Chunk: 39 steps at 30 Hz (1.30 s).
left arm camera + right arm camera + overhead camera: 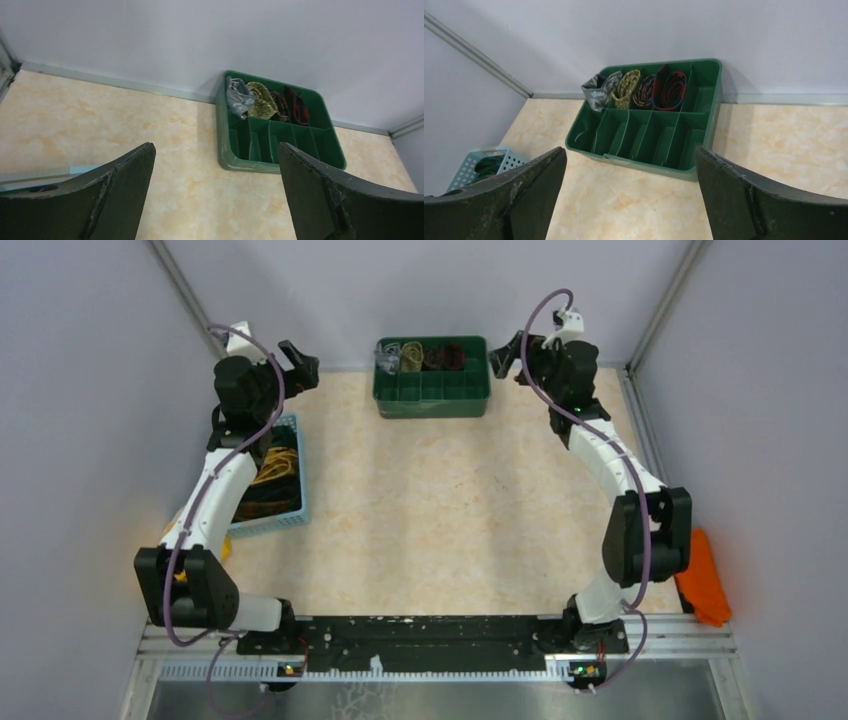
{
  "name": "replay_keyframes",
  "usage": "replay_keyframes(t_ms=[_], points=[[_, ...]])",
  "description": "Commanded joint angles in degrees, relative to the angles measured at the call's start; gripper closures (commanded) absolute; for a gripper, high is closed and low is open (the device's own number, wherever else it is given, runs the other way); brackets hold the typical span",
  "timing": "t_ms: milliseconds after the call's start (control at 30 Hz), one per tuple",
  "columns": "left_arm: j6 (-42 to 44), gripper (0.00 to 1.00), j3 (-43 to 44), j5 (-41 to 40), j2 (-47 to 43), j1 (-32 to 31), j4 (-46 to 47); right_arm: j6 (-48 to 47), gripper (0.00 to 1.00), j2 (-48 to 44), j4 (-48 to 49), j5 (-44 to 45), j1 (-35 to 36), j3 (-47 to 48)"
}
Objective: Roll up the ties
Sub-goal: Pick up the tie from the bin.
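Several rolled ties stand in the back row of a green divided box at the far wall: grey, mustard, brown and red-black. Loose ties, yellow and dark, lie heaped in a light-blue basket at the left. My left gripper is open and empty, raised to the left of the box. My right gripper is open and empty, raised to the right of the box.
An orange cloth lies at the right edge beside the right arm's elbow. A bit of yellow cloth shows under the left arm. Grey walls enclose the marbled beige tabletop on three sides.
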Motion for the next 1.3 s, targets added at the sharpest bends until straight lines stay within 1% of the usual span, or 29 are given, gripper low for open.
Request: replay_keyframes(t_ms=[0, 33, 67, 133, 167, 200, 267, 333, 367, 400, 467, 533, 600, 633, 733, 800, 900, 1033, 1067, 1267], points=[[0.79, 0.03, 4.63, -7.24, 3.31, -0.23, -6.56, -0.99, 0.01, 2.88, -1.97, -0.93, -0.2, 3.07], [-0.07, 0.03, 5.82, -9.28, 4.15, -0.19, -9.51, -1.51, 0.01, 2.93, -1.01, -1.24, -0.47, 2.26], [-1.0, 0.07, 6.77, -10.45, 5.11, -0.12, -11.24, -1.71, 0.01, 3.11, 0.77, -2.61, -0.89, 0.81], [-2.87, 0.11, 8.36, -10.44, 7.38, -0.1, -13.28, -0.53, 0.01, 3.94, 4.35, -6.62, -2.53, -1.22], [-4.14, 0.12, 9.23, -9.85, 8.76, -0.1, -14.41, 0.94, 0.02, 5.27, 4.99, -9.64, -3.66, -0.69], [-5.18, 0.14, 10.27, -9.04, 10.64, -0.1, -15.77, 2.51, 0.03, 7.03, 2.92, -11.22, -4.49, 1.12], [-6.75, 0.15, 11.91, -8.35, 14.2, -0.1, -18.11, 2.23, 0.04, 11.74, -5.77, -11.89, -5.04, 8.0], [-7.98, 0.16, 13.07, -9.64, 17.15, 0.03, -19.49, 0.19, 0.03, 14.04, -12.24, -10.01, -5.04, 12.5], [-8.25, 0.17, 13.41, -10.62, 18.27, 0.12, -19.41, -1.08, 0.03, 14.35, -13.55, -8.48, -5.04, 13.23], [-8.3, 0.19, 13.51, -11.29, 19.17, 0.21, -18.82, -2.19, 0.05, 14.35, -13.72, -6.27, -5.04, 13.24], [-8.72, 0.22, 14.5, -12.42, 21.49, 0.53, -18.45, -3.87, 0.12, 14.06, -12.66, -1.36, -4.85, 12.64], [-9.18, 0.23, 15.86, -11.26, 23.61, 1.44, -18.47, -8.24, 0.16, 14.48, -14.34, 3.95, -3.93, 14.26], [-9.11, 0.23, 17.37, -12.54, 25.61, 2.06, -19.2, -12.66, 0.21, 15.28, -17.77, 9.94, -3.05, 16.64], [-8.98, 0.23, 18.34, -13.43, 26.59, 2.58, -20.02, -13.14, 0.23, 15.92, -18.46, 10.87, -3.02, 17.45], [-9.74, 0.25, 20.23, -15.04, 28.74, 3.27, -22.0, -12.96, 0.22, 18.57, -20.36, 11.67, -3.19, 20.97], [-10.67, 0.26, 20.85, -16.85, 29.38, 4.85, -23.07, -12.32, 0.2, 20.82, -20.78, 10.95, -3.29, 23.23], [-10.51, 0.27, 21.2, -20.03, 29.63, 5.02, -24.43, -11.49, 0.2, 25.28, -22.38, 8.85, -3.35, 27.24], [-9.65, 0.29, 20.63, -23.75, 29.7, 5.62, -26.39, -10.78, 0.22, 29.1, -24.2, 7.18, -3.37, 31.1], [-9.83, 0.31, 20.47, -24.42, 29.67, 5.8, -27.22, -10.5, 0.23, 29.67, -24.21, 6.9, -3.37, 31.44], [-8.41, 0.4, 18.72, -24.21, 29.02, 5.99, -28.47, -9.29, 0.29, 31.39, -24.62, 4.21, -3.37, 31.97]])
